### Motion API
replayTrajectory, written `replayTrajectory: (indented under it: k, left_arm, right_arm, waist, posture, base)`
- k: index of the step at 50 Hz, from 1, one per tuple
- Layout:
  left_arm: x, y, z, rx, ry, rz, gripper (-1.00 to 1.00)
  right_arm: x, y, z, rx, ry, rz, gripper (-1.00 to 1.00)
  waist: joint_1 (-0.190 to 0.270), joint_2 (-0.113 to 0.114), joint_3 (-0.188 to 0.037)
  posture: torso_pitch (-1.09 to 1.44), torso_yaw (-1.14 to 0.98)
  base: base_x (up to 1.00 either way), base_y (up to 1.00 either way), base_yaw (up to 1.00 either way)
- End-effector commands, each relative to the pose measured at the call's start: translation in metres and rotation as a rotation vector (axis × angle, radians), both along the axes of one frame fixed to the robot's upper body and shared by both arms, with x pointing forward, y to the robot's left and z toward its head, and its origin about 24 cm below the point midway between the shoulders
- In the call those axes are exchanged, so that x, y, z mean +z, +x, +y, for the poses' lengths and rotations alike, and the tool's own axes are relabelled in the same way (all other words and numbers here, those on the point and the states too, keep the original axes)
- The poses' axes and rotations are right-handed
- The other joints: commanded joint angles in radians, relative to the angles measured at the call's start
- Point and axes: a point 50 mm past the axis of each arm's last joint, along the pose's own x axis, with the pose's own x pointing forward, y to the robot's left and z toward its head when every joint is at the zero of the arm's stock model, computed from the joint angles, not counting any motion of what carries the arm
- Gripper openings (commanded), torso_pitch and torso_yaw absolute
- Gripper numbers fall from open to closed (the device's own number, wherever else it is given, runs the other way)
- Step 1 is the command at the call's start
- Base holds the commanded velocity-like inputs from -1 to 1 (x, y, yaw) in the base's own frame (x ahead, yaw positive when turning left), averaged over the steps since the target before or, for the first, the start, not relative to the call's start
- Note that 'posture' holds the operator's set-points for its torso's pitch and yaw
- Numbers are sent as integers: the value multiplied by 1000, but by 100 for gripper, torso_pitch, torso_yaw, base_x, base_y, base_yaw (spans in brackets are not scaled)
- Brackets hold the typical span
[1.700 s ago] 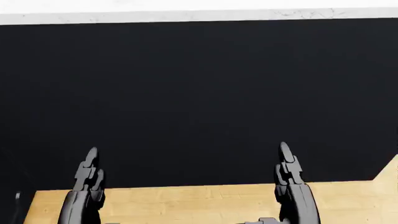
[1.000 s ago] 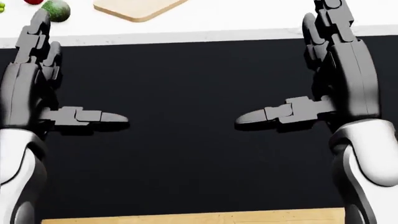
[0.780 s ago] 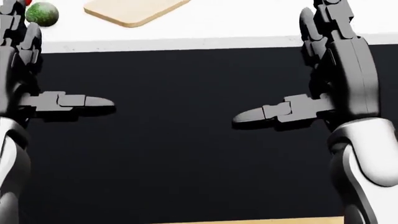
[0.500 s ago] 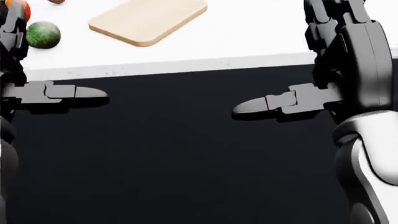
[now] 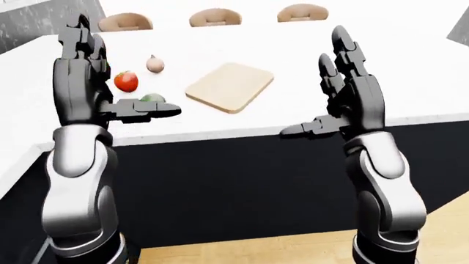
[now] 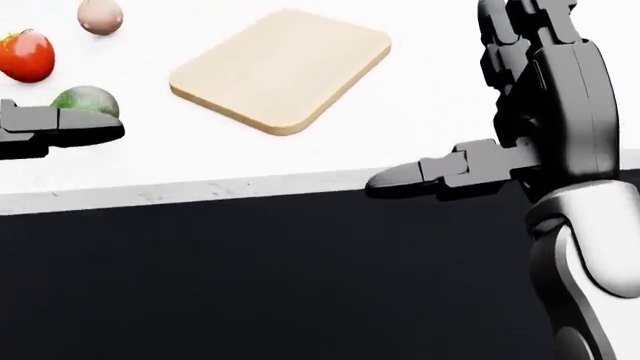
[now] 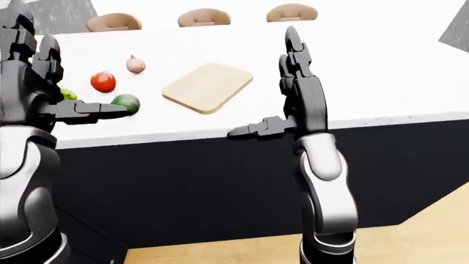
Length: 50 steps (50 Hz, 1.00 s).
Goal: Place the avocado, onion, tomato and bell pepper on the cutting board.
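As the head view tilts up, pale rectangular wooden cutting board point(image 6: 283, 69) appears—red tomato point(image 6: 27, 56) at 9 o'clock; left hand point(image 5: 84, 88), right hand point(image 5: 352, 96) splayed, empty—reaching possible.

My fingers point(image 5: 345, 52) are dark grey, almost black, and both my forearms point(image 5: 77, 181) are white with grey shading. The table point(image 6: 430, 82) is white on top, with a pale grey speckled edge, and its side is plain black. The cutting board point(image 6: 283, 69) is light beige wood with a slightly darker tan rim. The tomato point(image 6: 27, 56) is bright red with a small green stem. The avocado point(image 6: 86, 99) is dark green, a little mottled. The onion point(image 6: 100, 16) is pale pinkish-brown. The bell pepper point(image 7: 68, 94) shows light green. The floor point(image 5: 293, 250) is light wooden yellow. The chairs point(image 5: 215, 17) are tan.
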Motion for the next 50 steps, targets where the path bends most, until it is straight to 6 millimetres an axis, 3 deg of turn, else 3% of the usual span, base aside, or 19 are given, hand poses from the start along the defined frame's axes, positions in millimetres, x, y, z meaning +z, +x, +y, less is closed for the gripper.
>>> replayTrajectory:
  k: [1,2,3,7,10,11,12,13,22,25,28,29,33,38,40,41,42,44,50]
  left_arm:
    - [5,-4,6,26,6,-22,100]
    - [4,-4,6,30,6,-20,100]
    - [4,-4,6,31,7,-21,100]
    - [2,-4,7,39,9,-21,100]
    - [1,-3,7,38,9,-19,100]
    - [1,-3,6,38,9,-18,100]
    - [1,-3,6,37,10,-17,100]
    - [0,-3,6,38,10,-18,100]
    - [-1,-3,7,44,15,-19,100]
    - [0,-3,6,44,17,-21,100]
    - [1,-2,5,45,22,-22,100]
    - [0,-1,4,42,24,-20,100]
    - [3,-1,6,47,27,-25,100]
    - [2,-3,8,53,28,-26,100]
    - [2,-3,8,54,27,-26,100]
    - [2,-3,8,55,28,-26,100]
    - [1,-3,8,54,28,-25,100]
    - [1,-3,8,57,27,-26,100]
    - [-1,-2,7,62,28,-24,100]
  right_arm:
    - [7,-2,5,24,1,-49,100]
    - [7,-1,5,22,-3,-51,100]
    - [8,-2,4,22,-1,-53,100]
    - [11,-5,4,21,-20,-68,100]
    - [12,-5,3,16,-25,-70,100]
    - [12,-6,3,19,-22,-71,100]
    - [12,-6,4,18,-27,-72,100]
    - [12,-5,4,20,-21,-73,100]
    - [9,-2,6,28,-20,-74,100]
    - [10,-1,6,29,-23,-76,100]
    - [11,-1,7,36,-19,-77,100]
    - [10,0,8,38,-24,-75,100]
    - [11,-4,8,44,-33,-76,100]
    - [14,-14,5,43,-37,-81,100]
    - [13,-13,5,41,-37,-80,100]
    - [13,-12,5,41,-36,-81,100]
    - [13,-12,6,42,-34,-81,100]
    - [13,-11,6,43,-36,-80,100]
    - [11,-5,8,41,-40,-81,100]
  waist:
    - [0,16,-7]
    - [3,63,-19]
    - [10,25,0]
    - [19,-24,-13]
    - [31,-81,-13]
    - [31,-58,-8]
    - [30,-61,-13]
    - [29,-55,-36]
    - [24,-16,-10]
    - [22,-27,-13]
    - [25,-82,-12]
    - [22,-56,-5]
    - [17,-70,-13]
    - [14,-23,12]
    - [9,23,3]
    - [9,63,-13]
    - [19,24,-6]
    - [18,33,-2]
    - [22,-25,3]
  posture:
    - [0,0]
    - [0,0]
    - [0,0]
    - [0,0]
    - [0,0]
    - [0,0]
    - [0,0]
    - [0,0]
    - [0,0]
    - [0,0]
    - [0,0]
    - [0,0]
    - [0,0]
    - [0,0]
    - [0,0]
    - [0,0]
    - [0,0]
    - [0,0]
    - [0,0]
  base:
    - [0,0,0]
    - [0,0,0]
    - [0,0,0]
    - [0,1,0]
    - [0,3,0]
    - [0,4,0]
    - [0,5,0]
    - [0,5,0]
    - [7,6,0]
    - [8,6,0]
    - [9,6,0]
    - [8,6,0]
    - [8,5,0]
    - [12,5,0]
    - [14,6,0]
    - [14,6,0]
    - [13,7,0]
    - [14,7,0]
    - [14,7,0]
